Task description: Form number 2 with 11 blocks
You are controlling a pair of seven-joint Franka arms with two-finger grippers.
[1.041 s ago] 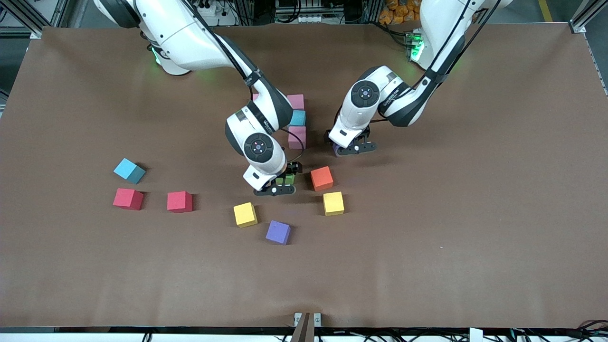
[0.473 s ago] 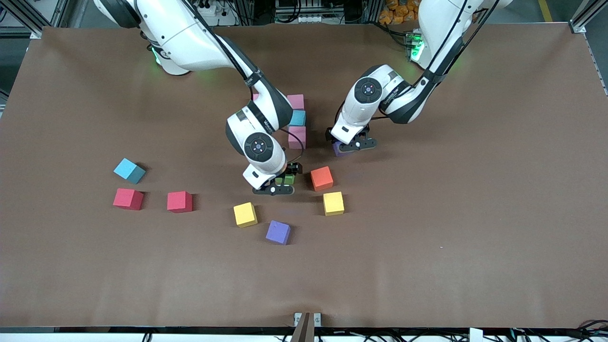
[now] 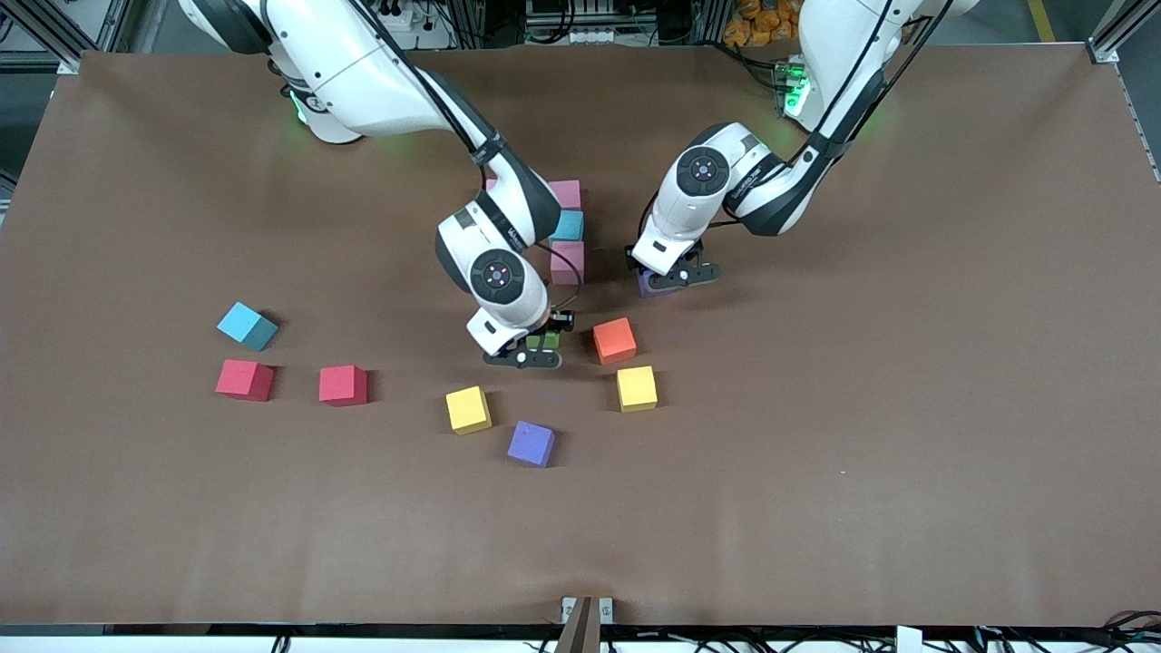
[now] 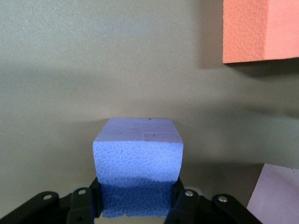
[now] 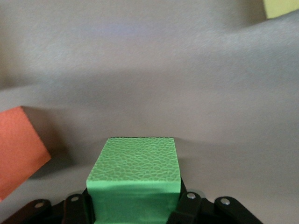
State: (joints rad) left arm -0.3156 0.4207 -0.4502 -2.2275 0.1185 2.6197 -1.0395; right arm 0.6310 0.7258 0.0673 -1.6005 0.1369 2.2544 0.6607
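My left gripper (image 3: 662,277) is low at the table and shut on a purple block (image 3: 649,287); in the left wrist view its fingers (image 4: 180,198) press both sides of that block (image 4: 138,154). My right gripper (image 3: 535,351) is closing on a green block (image 3: 547,340), with the block (image 5: 135,163) between the jaws in the right wrist view. A column of pink (image 3: 567,193), blue (image 3: 570,225) and pink (image 3: 568,261) blocks lies beside the right arm's wrist, which hides part of it. The number 2 as a whole shape is not in view.
Loose blocks lie nearer the front camera: orange (image 3: 614,340), yellow (image 3: 637,388), yellow (image 3: 468,409) and purple (image 3: 531,443). Toward the right arm's end lie two red blocks (image 3: 343,384) (image 3: 244,379) and a blue one (image 3: 247,326).
The left gripper has closed on the purple block, the right is still closing on the green one. The left hand shifted slightly toward the bases.
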